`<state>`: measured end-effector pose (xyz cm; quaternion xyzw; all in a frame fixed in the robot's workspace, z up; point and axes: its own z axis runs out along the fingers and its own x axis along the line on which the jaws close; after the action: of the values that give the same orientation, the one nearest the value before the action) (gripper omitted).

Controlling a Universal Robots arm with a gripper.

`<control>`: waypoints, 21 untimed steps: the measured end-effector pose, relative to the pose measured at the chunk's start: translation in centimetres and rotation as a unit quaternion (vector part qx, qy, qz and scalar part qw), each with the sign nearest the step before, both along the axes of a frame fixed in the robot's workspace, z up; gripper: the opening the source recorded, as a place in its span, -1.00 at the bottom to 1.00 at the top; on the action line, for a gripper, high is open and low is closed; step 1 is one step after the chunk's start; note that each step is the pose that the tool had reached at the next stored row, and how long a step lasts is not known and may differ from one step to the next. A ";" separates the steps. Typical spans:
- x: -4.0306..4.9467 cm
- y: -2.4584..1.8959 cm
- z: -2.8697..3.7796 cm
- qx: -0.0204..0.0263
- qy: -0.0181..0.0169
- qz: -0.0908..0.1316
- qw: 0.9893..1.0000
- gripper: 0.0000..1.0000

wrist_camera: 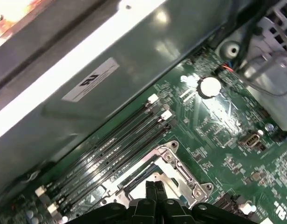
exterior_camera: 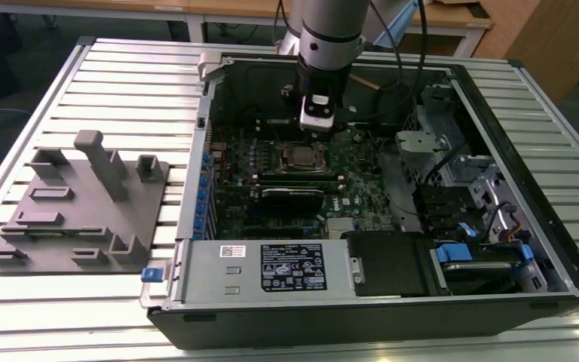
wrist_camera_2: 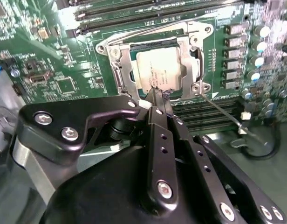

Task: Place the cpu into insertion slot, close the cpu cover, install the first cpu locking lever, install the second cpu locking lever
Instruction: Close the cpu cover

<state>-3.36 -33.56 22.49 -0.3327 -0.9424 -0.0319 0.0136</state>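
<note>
The cpu (wrist_camera_2: 158, 67) lies flat in the insertion slot (wrist_camera_2: 150, 45) of the green motherboard, its silver top showing through the window of the cpu cover (wrist_camera_2: 125, 70), which lies down over it. One thin wire lever (wrist_camera_2: 222, 112) sticks out free, away from the socket's corner. Another lever (wrist_camera_2: 148, 33) runs along the socket's far side. My gripper (wrist_camera_2: 159, 94) is shut, its black fingertips together right at the cover's near edge with nothing between them. In the exterior view the gripper (exterior_camera: 317, 128) hangs inside the case just behind the cpu (exterior_camera: 298, 156). The first wrist view has the gripper (wrist_camera: 153, 186) over the cover (wrist_camera: 181, 170).
Black memory slots (wrist_camera: 111, 149) run beside the socket. A power supply box (exterior_camera: 269, 268) with a white label sits at the case front, and drive cages (exterior_camera: 470, 196) are on the exterior view's right. A grey fixture tray (exterior_camera: 78, 204) lies outside the case on the exterior view's left.
</note>
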 end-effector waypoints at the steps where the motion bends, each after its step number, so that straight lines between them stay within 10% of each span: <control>1: 0.00 0.00 -0.01 0.000 0.000 0.008 1.000 -0.80; 10: 0.00 0.00 -0.12 0.000 0.000 0.105 0.994 -0.80; 21: 0.00 0.00 -0.31 0.000 0.000 0.196 0.981 -0.80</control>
<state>-3.35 -33.56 22.18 -0.1417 -0.9893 -0.0283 0.0190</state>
